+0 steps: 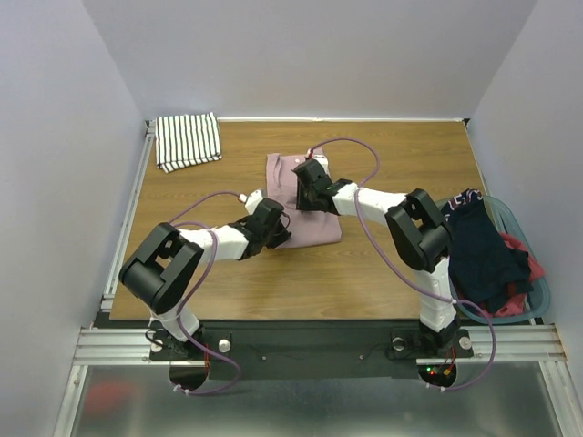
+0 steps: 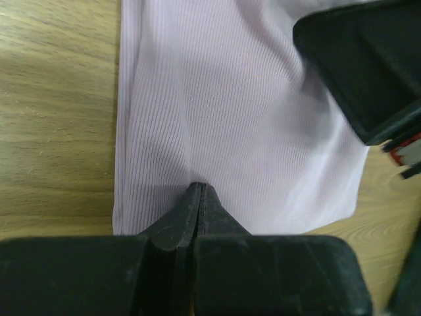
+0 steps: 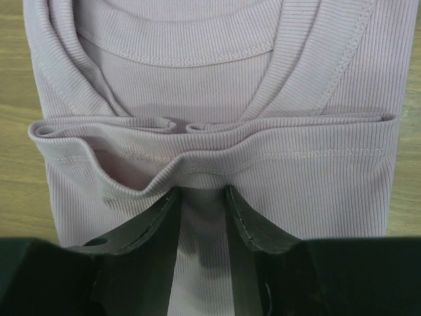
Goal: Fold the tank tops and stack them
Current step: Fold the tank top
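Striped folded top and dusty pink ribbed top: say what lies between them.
Bare wooden table between striped top and pink top, per top external view.

Top camera looks down from behind the arms (image 1: 223, 238) — wrist cameras sit close behind left pincer (image 2: 200, 189) and right pincer (image 3: 201, 191), sharing the pink top (image 3: 210, 66) ahead.

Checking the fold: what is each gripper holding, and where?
The left gripper pinches the pink tank top near its edge. The right gripper is open at the folded hem, apparently gripping nothing.
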Robot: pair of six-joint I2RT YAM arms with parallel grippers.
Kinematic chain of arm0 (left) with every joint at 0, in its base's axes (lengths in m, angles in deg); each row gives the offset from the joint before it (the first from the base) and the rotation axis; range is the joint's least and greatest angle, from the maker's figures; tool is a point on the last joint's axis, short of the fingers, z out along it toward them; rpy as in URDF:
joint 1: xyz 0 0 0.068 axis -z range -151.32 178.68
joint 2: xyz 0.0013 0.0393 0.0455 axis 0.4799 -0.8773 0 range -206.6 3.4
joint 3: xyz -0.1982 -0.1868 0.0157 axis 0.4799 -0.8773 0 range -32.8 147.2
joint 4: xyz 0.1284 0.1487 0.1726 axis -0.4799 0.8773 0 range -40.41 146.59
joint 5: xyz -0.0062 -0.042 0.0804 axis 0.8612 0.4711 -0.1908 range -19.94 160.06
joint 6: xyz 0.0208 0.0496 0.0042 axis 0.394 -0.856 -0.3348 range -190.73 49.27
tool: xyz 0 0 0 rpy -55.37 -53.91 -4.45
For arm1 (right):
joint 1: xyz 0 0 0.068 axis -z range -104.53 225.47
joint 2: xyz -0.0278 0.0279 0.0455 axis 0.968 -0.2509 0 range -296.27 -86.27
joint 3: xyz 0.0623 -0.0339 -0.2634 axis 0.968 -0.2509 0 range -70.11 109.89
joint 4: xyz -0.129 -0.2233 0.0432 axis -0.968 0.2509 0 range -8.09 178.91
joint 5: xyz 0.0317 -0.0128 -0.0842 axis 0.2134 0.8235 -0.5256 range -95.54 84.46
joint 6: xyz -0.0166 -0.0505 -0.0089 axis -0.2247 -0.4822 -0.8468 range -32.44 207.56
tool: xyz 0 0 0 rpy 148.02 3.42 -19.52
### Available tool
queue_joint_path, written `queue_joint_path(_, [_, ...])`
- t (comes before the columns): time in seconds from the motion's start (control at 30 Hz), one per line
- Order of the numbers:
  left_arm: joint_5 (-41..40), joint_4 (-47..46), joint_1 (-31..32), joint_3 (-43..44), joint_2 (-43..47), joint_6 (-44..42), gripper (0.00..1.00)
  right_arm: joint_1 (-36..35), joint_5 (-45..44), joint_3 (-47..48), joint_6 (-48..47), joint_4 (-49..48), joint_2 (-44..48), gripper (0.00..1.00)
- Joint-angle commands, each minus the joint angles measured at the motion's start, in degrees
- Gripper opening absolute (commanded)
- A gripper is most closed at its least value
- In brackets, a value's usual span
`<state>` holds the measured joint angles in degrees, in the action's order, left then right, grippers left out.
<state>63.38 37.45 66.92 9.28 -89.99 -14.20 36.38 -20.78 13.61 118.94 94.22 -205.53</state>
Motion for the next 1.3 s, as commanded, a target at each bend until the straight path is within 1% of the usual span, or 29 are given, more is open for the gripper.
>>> queue_joint_path(0.0, [-2.29, 0.10, -0.01, -3.14, -1.36, 4.19, 0.00, 0.24, -2.95, 2.32, 1.76, -1.68, -0.18, 0.40])
queue_joint_path(0.03, [-2.46, 0.10, -0.01, -3.58, -1.19, 4.63, 0.00, 0.24, -3.04, 2.32, 1.93, -1.59, -0.18, 0.42])
queue_joint_path(0.07, [-2.72, 0.10, -0.09, -3.94, -1.01, 4.81, 0.00, 0.33, -3.30, 2.15, 2.37, -1.42, -0.01, 0.48])
queue_joint_path(0.13, [-2.90, 0.45, 0.08, -4.55, -0.92, 5.17, 0.00, 0.59, -3.56, 2.23, 2.64, -1.07, -0.09, 0.55])
queue_joint_path(0.27, [-3.17, 0.72, 0.17, -5.52, -0.31, 5.52, 0.00, 1.03, -3.74, 2.06, 2.81, -0.71, 1.57, 0.61])
queue_joint_path(0.37, [-3.17, 0.80, 0.26, -6.14, 0.13, 5.61, 0.00, 1.04, -4.00, 3.90, 0.80, -0.28, 1.93, 0.61])
queue_joint_path(0.5, [-3.17, 1.33, 0.26, -6.31, 0.83, 5.34, 0.00, 1.12, -5.32, 8.47, -1.58, 2.97, -0.96, 0.62])
queue_joint_path(0.6, [-3.25, 1.94, 0.17, -6.14, 1.19, 4.82, 0.00, 1.03, -5.85, 9.97, -2.90, 4.21, -3.43, 0.62])
queue_joint_path(0.77, [-3.08, 2.74, 0.26, -5.79, 1.54, 3.67, 0.00, 0.95, -6.37, 9.97, -4.83, 4.47, -5.80, 0.62])
queue_joint_path(1.0, [-2.46, 3.61, 0.17, -6.58, 2.68, 2.53, 0.00, 1.03, -8.66, 9.18, -6.85, 4.47, -6.51, 0.63])
queue_joint_path(1.1, [-2.11, 4.23, 0.26, -7.54, 4.34, 2.35, 0.00, 1.03, -8.66, 7.78, -6.51, 4.47, -5.20, 0.63])
queue_joint_path(1.27, [-1.85, 5.55, 0.26, -9.91, 8.29, 2.09, 0.00, 1.03, -8.05, 2.60, -4.49, 4.47, -1.59, 0.63])
